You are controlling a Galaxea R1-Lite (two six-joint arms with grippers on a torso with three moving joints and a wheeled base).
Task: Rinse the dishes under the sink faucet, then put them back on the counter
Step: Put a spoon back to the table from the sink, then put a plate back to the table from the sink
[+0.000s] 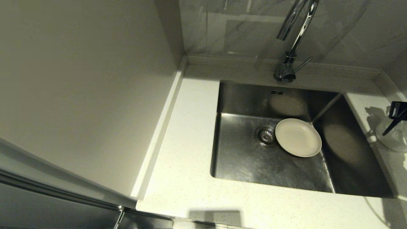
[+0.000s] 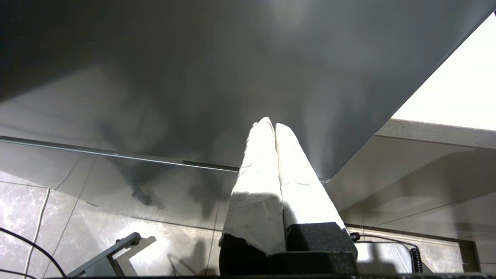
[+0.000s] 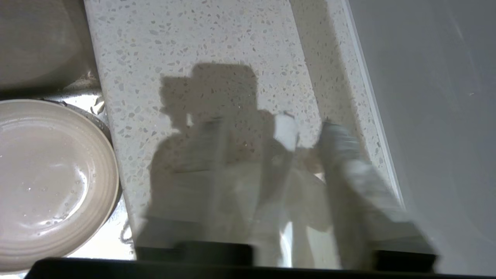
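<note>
A cream-white plate (image 1: 298, 137) lies flat on the floor of the steel sink (image 1: 248, 162), beside the drain strainer (image 1: 265, 135). It is wet in the right wrist view (image 3: 50, 182). The chrome faucet (image 1: 295, 35) stands behind the basin and no water is running. My right gripper (image 1: 397, 113) hangs over the counter strip to the right of the sink, blurred (image 3: 306, 133). A smeared pale round shape, seemingly the bowl (image 1: 394, 140), sits under it (image 3: 306, 197). The spoon is out of view. My left gripper (image 2: 271, 123) is shut and empty, parked low by the cabinet front.
The speckled counter (image 1: 184, 143) runs wide on the left of the sink and narrow on the right (image 3: 213, 38). A tall pale panel (image 1: 79, 79) walls the left side. A raised back edge and wall close in the right strip.
</note>
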